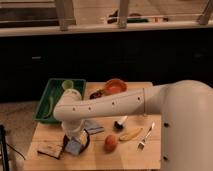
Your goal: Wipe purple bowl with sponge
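The purple bowl (85, 141) sits on the wooden table at the front left, mostly covered by my gripper; its dark rim shows on both sides. My gripper (74, 142) hangs down from the white arm (110, 104) and is over the bowl's left side. It is shut on the sponge (73, 147), a small blue-grey block that is held at the bowl's front-left edge.
A brown flat block (50, 148) lies just left of the bowl. A grey-blue cloth piece (93, 127) lies behind it. An orange fruit (111, 143), banana (131, 134), fork (145, 137) and brush (120, 122) lie to the right. A green tray (56, 98) and an orange bowl (116, 86) stand at the back.
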Tool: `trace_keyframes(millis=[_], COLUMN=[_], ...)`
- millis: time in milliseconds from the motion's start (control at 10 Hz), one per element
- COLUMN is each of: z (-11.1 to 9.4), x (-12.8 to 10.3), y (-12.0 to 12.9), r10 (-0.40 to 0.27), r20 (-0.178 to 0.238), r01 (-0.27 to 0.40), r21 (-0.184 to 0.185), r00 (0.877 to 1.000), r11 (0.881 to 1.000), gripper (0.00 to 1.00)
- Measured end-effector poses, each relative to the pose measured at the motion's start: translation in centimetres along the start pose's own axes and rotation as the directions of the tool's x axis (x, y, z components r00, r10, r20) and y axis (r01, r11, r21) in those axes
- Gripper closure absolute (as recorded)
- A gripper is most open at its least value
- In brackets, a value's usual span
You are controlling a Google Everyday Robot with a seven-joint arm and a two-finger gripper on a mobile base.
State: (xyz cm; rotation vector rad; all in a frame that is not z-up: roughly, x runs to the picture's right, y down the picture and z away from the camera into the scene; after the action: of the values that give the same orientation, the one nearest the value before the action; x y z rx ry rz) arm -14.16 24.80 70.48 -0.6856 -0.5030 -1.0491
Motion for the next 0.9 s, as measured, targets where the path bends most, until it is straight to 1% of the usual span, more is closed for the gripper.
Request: trace_keyframes(millis=[100, 300, 500, 700, 900], z=[-0.3, -1.0, -1.6, -2.0, -1.5], x=[0.4, 1.6, 3.4, 4.4, 4.5], y=[0.3, 0.3, -0.3, -1.5, -3.0], r10=[0.011, 0.026, 0.021, -0.005, -0.049], r20=[-0.013, -0.043, -0.073, -0.085, -0.08], r01=[-0.011, -0.024, -0.017, 0.012, 0.056], r21=[0.008, 0.034, 0.06, 0.076, 0.083], r00=[1.0, 0.999, 0.997, 0.996, 0.996], r11=[1.0, 0.999, 0.998, 0.997, 0.995], gripper=[0.94, 0.94, 0.94, 0.94, 0.94])
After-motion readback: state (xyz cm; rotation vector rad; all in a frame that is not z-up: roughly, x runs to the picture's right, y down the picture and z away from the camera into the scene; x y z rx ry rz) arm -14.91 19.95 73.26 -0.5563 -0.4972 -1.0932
